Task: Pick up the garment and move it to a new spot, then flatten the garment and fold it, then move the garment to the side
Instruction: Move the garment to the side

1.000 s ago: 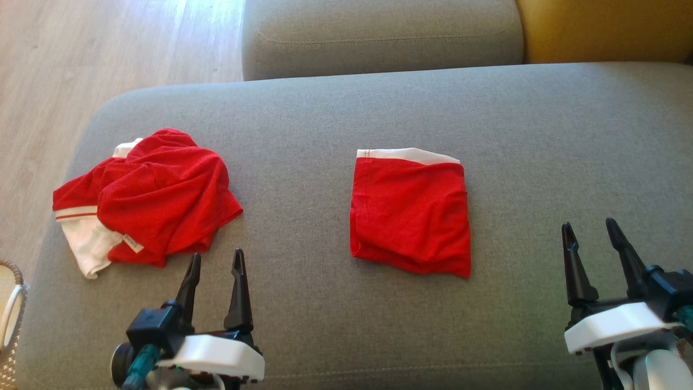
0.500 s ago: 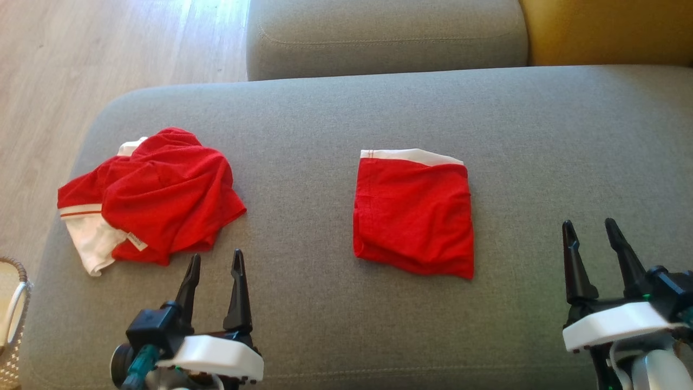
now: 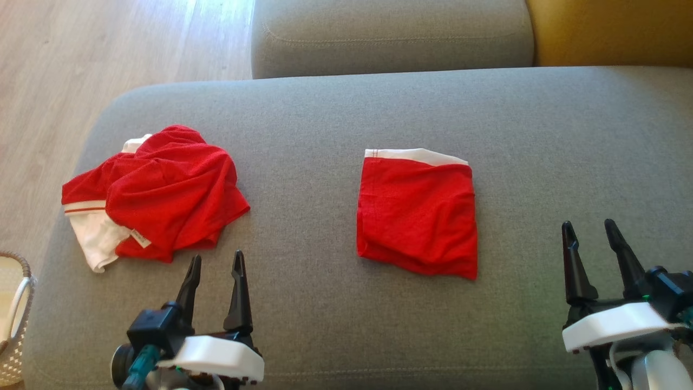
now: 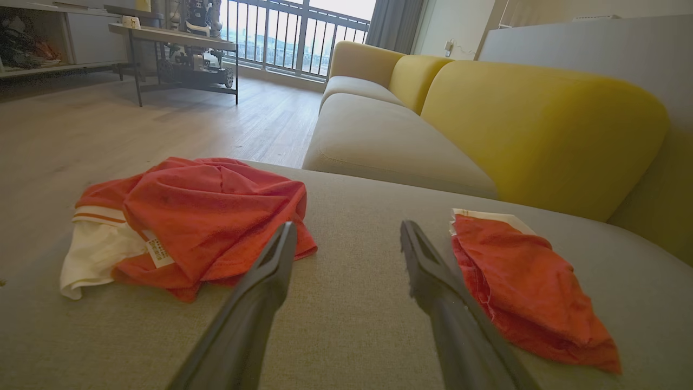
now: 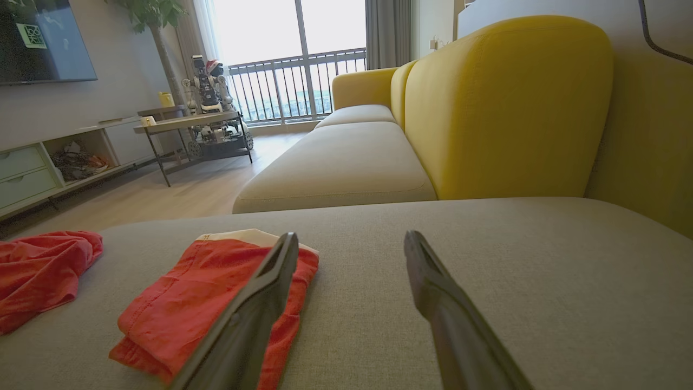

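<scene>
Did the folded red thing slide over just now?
No. The folded garment sits slightly further right in the head view, but the grey back cushion and the crumpled pile shifted equally, so the camera turned; it keeps its place on the seat.

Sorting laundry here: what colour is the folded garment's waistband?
White; the waistband shows best in the head view.

Two red-and-white garments lie on the sofa: one crumpled garment (image 3: pixel 157 192) at the left and one folded garment (image 3: pixel 417 214) near the middle. Two grippers stand at the near edge, the left gripper (image 3: pixel 216 254) and the right gripper (image 3: pixel 588 222), each with two dark fingers. Two grey seat cushions show: the near cushion (image 3: pixel 346 119) and the far cushion (image 3: pixel 390 38). One woven basket (image 3: pixel 13 314) sits at the near left.
</scene>
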### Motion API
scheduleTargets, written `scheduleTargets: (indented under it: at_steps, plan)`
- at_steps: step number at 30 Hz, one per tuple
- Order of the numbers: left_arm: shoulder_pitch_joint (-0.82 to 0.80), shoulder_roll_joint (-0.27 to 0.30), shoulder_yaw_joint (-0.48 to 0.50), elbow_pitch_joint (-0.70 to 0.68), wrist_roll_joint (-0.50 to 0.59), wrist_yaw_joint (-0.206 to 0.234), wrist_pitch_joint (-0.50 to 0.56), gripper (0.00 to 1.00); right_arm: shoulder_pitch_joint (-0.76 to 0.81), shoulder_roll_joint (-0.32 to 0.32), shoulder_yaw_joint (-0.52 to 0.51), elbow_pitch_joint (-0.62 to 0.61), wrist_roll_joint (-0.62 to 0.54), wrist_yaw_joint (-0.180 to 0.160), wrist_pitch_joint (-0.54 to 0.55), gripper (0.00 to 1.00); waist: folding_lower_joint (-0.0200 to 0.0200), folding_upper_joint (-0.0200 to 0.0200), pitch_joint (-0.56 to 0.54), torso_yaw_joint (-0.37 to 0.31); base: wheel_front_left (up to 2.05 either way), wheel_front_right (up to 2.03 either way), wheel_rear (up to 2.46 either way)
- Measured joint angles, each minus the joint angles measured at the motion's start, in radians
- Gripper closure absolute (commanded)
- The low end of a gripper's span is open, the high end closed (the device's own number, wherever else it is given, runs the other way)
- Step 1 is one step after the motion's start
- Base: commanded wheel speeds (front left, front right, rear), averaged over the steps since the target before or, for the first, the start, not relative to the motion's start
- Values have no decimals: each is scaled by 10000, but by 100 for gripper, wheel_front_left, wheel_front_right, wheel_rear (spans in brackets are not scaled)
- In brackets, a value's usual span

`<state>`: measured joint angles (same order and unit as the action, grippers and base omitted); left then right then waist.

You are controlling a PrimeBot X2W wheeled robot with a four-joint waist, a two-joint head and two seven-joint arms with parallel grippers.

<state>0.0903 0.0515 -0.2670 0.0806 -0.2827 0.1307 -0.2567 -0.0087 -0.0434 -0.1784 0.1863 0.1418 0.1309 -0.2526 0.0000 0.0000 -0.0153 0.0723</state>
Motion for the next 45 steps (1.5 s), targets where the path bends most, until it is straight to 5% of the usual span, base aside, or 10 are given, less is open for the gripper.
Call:
scheduleTargets:
  at_steps: [12, 24, 36, 37, 39, 45]
  plan:
    - [-248, 0, -268, -6, 104, 2, 0, 0, -989, 4, 631, 1221, 606, 0, 128, 0, 0, 0, 684, 164, 0, 0, 0]
    - [-910, -4, -780, 4, 104, 75, 0, 0, -3126, -10, 700, 3824, 1469, 0, 1902, 0, 2, 0, 1626, 750, 0, 0, 0]
    - [-1071, -8, -903, 19, 190, 100, 0, 0, -4099, -42, 834, 5503, 1651, 0, 2167, 0, 1, 0, 1997, 1133, 0, 0, 0]
    - [-1098, -8, -926, 19, 190, 102, 0, 0, -4137, -65, 918, 5547, 1570, 0, 2150, 7, 1, 0, 2015, 1142, 0, 0, 0]
    - [-1179, -8, -991, 15, 190, 121, 0, 0, -4219, -111, 1083, 5643, 1406, 0, 2052, 100, 1, 0, 2044, 1142, 0, 0, 0]
    - [-1229, -13, -1110, 17, 265, 188, 0, 0, -4403, -357, 1488, 5931, 934, 0, 1668, 100, 0, 0, 2100, 1060, 0, 0, 0]
